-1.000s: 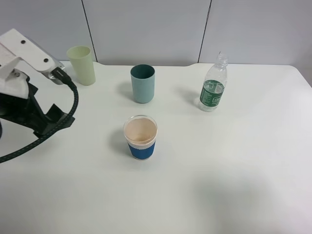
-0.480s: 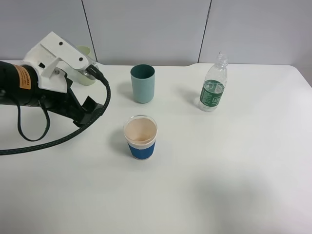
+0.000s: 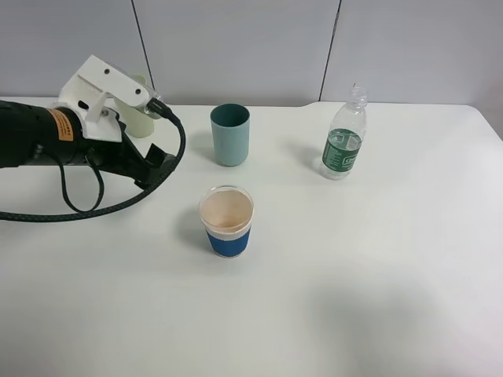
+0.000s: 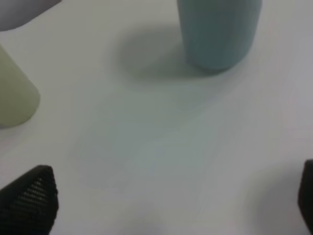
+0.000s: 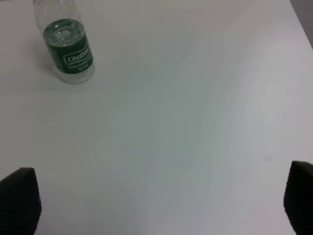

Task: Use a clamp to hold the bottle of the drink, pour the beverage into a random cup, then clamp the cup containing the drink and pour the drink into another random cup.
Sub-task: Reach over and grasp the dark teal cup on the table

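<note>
My left gripper [image 4: 168, 205] and right gripper [image 5: 159, 200] both gape wide, holding nothing; the small clear plastic bottle with green label [image 3: 343, 143] stands upper right of the overhead frame, probably light, thin-walled, squashy, so I'd pinch gently at the labelled middle.

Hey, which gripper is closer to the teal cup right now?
Left. The left gripper hangs open just beside the teal cup, on the pale yellow-green cup's side. The right gripper is outside the high view; its wrist camera shows only the bottle, not that cup.
</note>
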`<state>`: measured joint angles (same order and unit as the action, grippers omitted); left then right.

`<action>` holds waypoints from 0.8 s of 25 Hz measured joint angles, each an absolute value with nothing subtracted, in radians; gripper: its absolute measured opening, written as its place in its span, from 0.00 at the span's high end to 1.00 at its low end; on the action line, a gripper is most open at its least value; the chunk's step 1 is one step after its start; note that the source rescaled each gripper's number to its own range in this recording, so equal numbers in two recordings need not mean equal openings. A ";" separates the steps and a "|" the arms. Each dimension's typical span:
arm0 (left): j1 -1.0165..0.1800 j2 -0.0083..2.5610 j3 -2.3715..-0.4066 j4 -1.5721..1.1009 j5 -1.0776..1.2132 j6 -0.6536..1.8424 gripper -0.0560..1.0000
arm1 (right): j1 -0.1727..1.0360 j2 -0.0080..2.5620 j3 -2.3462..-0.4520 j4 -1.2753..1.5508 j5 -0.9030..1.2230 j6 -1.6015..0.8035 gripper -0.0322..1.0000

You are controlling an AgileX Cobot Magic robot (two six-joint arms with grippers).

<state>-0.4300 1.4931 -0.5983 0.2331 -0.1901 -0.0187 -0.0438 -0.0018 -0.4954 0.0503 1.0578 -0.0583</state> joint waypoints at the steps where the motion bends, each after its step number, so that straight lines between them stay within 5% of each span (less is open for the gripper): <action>1: -0.430 1.509 -0.598 0.233 -0.212 -0.019 0.00 | -0.044 -0.002 -0.495 0.050 1.058 -0.058 0.00; 20: -0.430 1.758 -0.601 0.304 -0.617 -0.023 0.00 | -0.044 -0.002 -0.495 0.050 1.058 -0.058 0.00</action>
<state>-0.4300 1.7584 -0.6010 0.3044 -0.6172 -0.0232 -0.0438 -0.0018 -0.4954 0.0503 1.0578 -0.0583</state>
